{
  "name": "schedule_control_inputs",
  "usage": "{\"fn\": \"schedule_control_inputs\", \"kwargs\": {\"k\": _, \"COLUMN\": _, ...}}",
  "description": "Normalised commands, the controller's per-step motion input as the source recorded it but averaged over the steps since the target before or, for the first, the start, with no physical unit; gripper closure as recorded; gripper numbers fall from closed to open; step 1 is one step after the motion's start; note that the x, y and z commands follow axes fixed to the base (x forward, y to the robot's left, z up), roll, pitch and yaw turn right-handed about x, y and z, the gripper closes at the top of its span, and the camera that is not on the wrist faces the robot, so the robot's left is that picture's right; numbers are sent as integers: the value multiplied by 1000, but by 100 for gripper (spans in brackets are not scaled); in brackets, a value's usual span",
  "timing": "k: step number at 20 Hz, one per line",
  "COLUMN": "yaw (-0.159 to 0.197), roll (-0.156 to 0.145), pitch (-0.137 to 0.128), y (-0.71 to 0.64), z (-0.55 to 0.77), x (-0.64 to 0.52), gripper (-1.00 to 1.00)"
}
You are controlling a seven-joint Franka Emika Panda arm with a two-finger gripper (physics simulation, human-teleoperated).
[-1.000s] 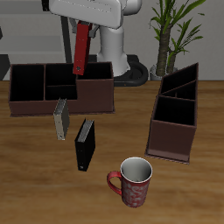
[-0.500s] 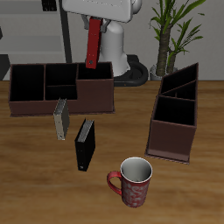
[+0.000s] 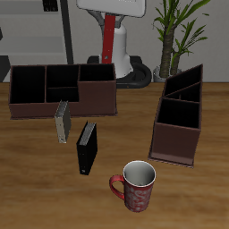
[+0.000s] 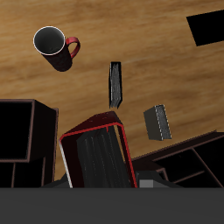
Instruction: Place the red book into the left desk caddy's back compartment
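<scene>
A: The red book [image 3: 107, 38] hangs on end, high over the wide low caddy [image 3: 63, 89] at the back of the counter [image 3: 36, 179], pinched by the end effector [image 3: 111, 12]. Held upright like that, I judge it is ready to slide down between tall walls.

B: And the left desk caddy [image 3: 177, 125]?

A: Well apart from the book, across the counter, its back compartment [image 3: 183, 87] still empty. The fingers are hidden by the arm's white housing.

B: In the wrist view?

A: The red book [image 4: 96, 157] fills the foreground, top edge facing the lens, clamped, though the fingers themselves are cut off. Beyond it lie the black book [image 4: 115, 85], grey book [image 4: 157, 122] and mug [image 4: 54, 43]. I can't tell which dark box there is the narrow caddy.
</scene>
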Motion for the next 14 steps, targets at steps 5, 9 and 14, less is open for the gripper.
{"fn": "schedule_control_inputs", "kwargs": {"k": 5, "yaw": 11, "roll": 26, "pitch": -29, "y": 284, "z": 20, "x": -269, "gripper": 100}}
{"fn": "schedule_control_inputs", "kwargs": {"k": 9, "yaw": -19, "roll": 51, "pitch": -25, "y": 327, "z": -18, "x": -250, "gripper": 100}}
{"fn": "schedule_control_inputs", "kwargs": {"k": 14, "yaw": 6, "roll": 40, "pitch": -17, "y": 301, "z": -43, "x": -219, "gripper": 100}}
